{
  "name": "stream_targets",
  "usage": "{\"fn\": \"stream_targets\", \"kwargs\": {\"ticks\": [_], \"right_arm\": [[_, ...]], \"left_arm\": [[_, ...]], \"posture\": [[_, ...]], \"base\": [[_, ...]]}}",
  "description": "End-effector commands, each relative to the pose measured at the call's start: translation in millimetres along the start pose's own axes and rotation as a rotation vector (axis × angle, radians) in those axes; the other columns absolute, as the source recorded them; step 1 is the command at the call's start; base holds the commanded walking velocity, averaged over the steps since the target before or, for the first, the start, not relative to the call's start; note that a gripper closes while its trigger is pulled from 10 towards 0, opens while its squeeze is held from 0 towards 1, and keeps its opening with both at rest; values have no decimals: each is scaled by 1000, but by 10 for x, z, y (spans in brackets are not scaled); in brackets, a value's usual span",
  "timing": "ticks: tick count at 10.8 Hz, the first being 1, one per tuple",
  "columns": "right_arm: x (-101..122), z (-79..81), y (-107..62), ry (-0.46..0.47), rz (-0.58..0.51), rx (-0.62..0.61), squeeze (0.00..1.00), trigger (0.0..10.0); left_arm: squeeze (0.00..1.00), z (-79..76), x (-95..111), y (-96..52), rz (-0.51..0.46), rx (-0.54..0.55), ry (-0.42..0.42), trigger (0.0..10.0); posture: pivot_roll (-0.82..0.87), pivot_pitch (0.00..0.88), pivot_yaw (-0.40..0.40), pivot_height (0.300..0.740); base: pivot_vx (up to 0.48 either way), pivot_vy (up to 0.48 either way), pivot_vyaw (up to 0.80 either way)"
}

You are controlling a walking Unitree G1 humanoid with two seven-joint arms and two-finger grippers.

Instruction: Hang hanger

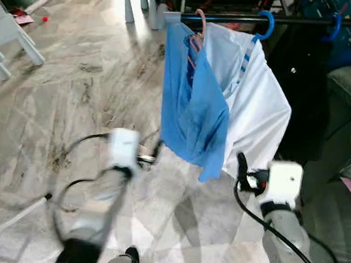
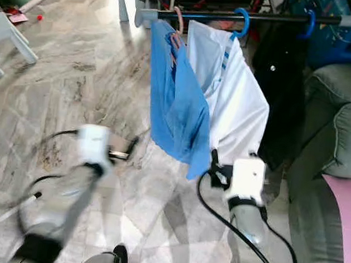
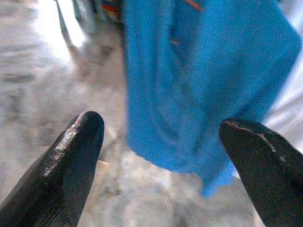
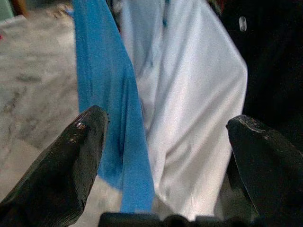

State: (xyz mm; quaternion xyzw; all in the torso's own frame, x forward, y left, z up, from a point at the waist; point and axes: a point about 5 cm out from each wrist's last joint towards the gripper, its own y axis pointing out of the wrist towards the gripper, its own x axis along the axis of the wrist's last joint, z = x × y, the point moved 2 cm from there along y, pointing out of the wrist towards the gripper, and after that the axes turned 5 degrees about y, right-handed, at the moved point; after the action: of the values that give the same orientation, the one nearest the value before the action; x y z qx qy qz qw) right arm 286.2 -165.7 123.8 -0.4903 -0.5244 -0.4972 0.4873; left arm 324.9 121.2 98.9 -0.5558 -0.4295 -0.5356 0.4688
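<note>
While blue shirt [image 1: 194, 102] hangs on rail [image 1: 300, 20] – both grippers gape

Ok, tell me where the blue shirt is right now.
The blue shirt hangs on a pink hanger at the rail's left end, just left of the white shirt, ahead of both open grippers.

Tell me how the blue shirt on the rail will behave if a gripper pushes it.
The blue shirt drapes in loose folds, so it is probably floppy and light. It hangs from a pink hanger hooked on the rail, so it would likely swing.
</note>
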Motion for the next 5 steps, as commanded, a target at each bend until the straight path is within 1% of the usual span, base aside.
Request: {"fn": "stream_targets", "kwargs": {"ticks": [1,2,3,4,5], "right_arm": [[112,61,-11,-11,-40,40,0,10000],[123,55,-19,-8,-40,50,0,10000],[73,31,-28,-15,-23,56,0,10000],[-6,12,-25,-14,4,61,0,10000],[-41,17,-8,-8,18,69,0,10000]], "left_arm": [[0,140,35,-105,-10,56,2,10000],[0,187,53,-216,-22,86,1,10000],[0,184,2,-277,-12,99,-10,10000],[0,206,-102,-306,13,136,-3,10000],[0,200,-165,-307,32,152,-1,10000]], "posture": [[-97,222,78,740],[-87,199,67,740],[-79,166,57,740],[-76,116,42,740],[-77,94,34,740]], "base": [[0,0,0],[0,0,0],[0,0,0],[0,0,0],[0,0,0]]}}
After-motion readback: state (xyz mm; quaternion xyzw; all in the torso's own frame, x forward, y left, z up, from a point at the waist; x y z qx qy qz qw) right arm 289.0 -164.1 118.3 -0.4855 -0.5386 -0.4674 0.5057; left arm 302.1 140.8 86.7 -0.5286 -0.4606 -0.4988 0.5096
